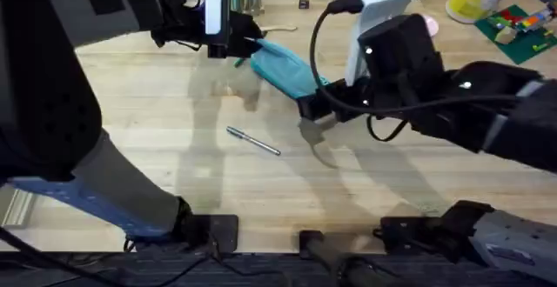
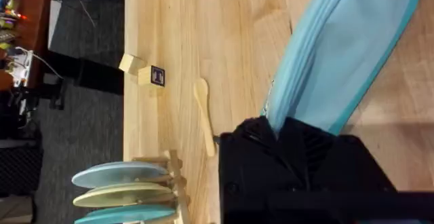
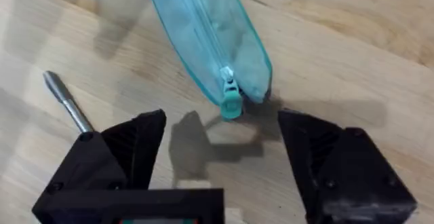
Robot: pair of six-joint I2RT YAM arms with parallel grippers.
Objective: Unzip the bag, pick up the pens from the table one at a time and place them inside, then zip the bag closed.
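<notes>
The teal pencil pouch (image 1: 285,68) is held above the pale wooden table (image 1: 174,183), stretched between my two grippers. My left gripper (image 2: 298,139) is clenched on the far end of the pouch; in the left wrist view the fabric goes straight into the black fingers (image 2: 261,153) and its zipper line runs away from them. My right gripper (image 3: 220,146) is at the other end of the pouch, released, with its two black fingers (image 3: 129,149) spread wide. The teal zipper pull (image 3: 230,102) sits at this near tip of the pouch, just beyond the gap between these fingers, not touching either of them. The zipper looks closed along the part I can see.

The silver pen (image 1: 253,141) lies on the table on the near side of the pouch, apart from it. In the right wrist view its metal tip (image 3: 66,100) shows just beside my right gripper's finger. Beyond the far end of the pouch, a small wooden spoon (image 2: 203,115) lies on the table.
</notes>
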